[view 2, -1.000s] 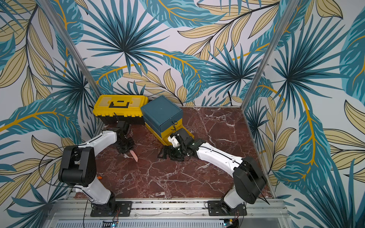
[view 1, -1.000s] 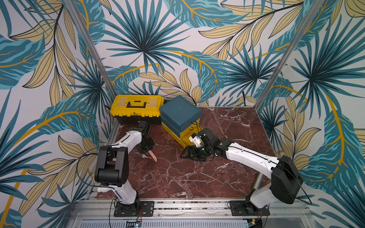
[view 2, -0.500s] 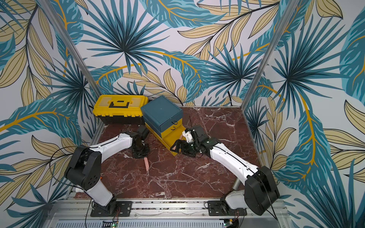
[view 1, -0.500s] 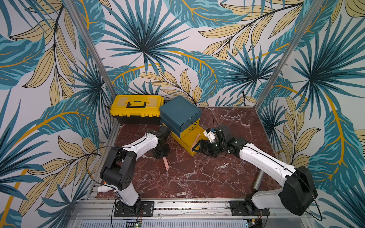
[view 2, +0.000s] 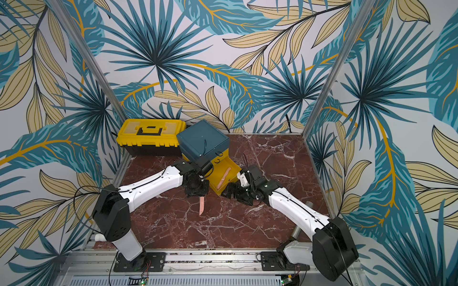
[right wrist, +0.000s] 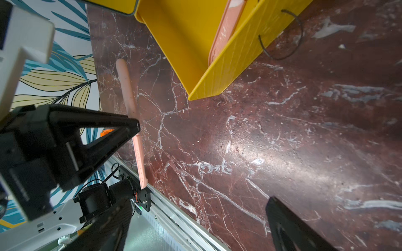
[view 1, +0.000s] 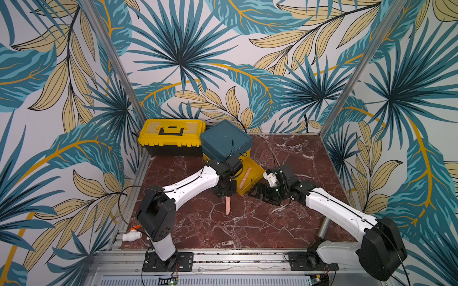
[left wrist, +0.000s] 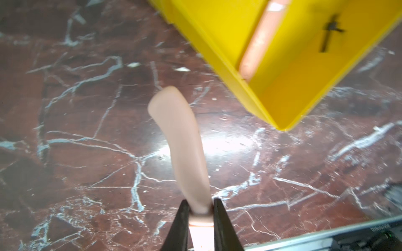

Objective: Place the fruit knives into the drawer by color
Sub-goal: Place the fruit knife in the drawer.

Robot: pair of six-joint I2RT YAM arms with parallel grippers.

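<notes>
In both top views, a small teal chest [view 1: 224,142] stood at the back of the marble counter [view 1: 247,227], a yellow drawer [view 1: 255,170] pulled open. A pink knife [view 1: 245,176] lay inside, so that much looked done. At centre frame the left claw [view 1: 226,195] was clamped on a second pink knife [left wrist: 185,141] near mid-length. Its pointed end aimed at the lower edge, and it sat just beside the drawer's near corner, not yet over it. The right claw [view 1: 256,191] stood wide apart and empty by the drawer front. No green or blue knives showed.
</notes>
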